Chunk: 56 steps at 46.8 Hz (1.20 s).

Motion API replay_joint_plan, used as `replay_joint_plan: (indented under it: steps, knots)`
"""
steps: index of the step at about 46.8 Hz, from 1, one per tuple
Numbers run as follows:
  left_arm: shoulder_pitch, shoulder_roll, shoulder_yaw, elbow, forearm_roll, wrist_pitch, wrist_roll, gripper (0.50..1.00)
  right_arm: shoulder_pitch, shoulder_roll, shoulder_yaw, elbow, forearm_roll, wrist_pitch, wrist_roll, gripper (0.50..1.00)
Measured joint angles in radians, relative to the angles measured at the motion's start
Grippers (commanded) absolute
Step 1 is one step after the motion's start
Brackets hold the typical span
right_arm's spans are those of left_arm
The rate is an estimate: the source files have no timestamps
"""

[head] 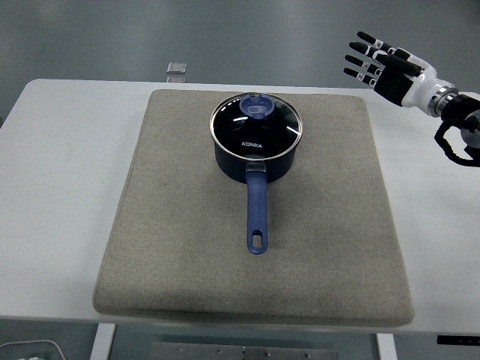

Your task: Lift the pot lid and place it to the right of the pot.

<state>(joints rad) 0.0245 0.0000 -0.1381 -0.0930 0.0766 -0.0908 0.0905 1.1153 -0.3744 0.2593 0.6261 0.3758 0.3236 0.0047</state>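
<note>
The near edge of the white table runs along the bottom, and on it lies a grey felt mat that covers most of the middle. The right hand hangs in the air past the mat's far right corner, well apart from everything on it. Its fingers are spread and stretched out toward the left, holding nothing; behind them the black palm runs into a white wrist and then the black arm, which leaves at the right edge.

The dark blue pot stands upright on the far half of the mat, its long blue handle pointing toward the near edge. The glass pot lid sits flat on the rim, closing it, with a blue knob on top. Whatever is inside cannot be made out. A small clear object lies at the table's far edge.
</note>
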Motion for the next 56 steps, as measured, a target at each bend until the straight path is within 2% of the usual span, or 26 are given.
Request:
replay_joint_plan:
  steps: [34, 56]
  knots:
    - [-0.002, 0.000, -0.001, -0.001, 0.000, 0.000, -0.002, 1.000, 0.000, -0.011, -0.006, 0.000, -0.018, -0.009, 0.000, 0.915]
    - [-0.002, 0.000, -0.001, -0.001, 0.000, 0.000, -0.001, 1.000, -0.003, -0.009, -0.009, 0.000, -0.021, 0.029, 0.002, 0.915]
